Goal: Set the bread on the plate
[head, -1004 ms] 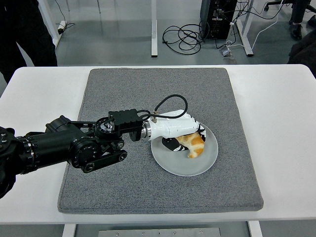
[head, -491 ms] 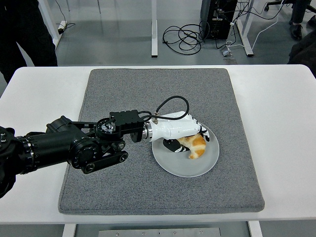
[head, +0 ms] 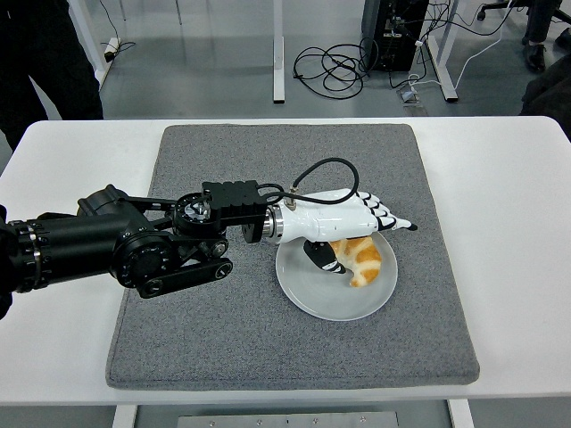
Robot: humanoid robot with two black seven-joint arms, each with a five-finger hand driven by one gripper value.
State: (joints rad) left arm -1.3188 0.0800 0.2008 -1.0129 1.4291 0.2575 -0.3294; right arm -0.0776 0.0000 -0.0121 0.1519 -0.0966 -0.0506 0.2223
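One white table (head: pixel 500 223) carries one grey felt mat (head: pixel 223 339), and on its right half sits one round white plate (head: pixel 312 299). One golden croissant (head: pixel 364 259) lies on the plate's far side. One left hand (head: pixel 343 223), white-shelled, hovers over it, fingers stretched apart, gripping nothing.

One piece of bread (head: pixel 362 259) — a single croissant-shaped roll — lies on one grey plate (head: pixel 332 300). One grey mat (head: pixel 232 330) covers the one white tabletop (head: pixel 517 232). One robot hand (head: pixel 357 234) shows — the left — and one person (head: pixel 45 53) stands at the top left.
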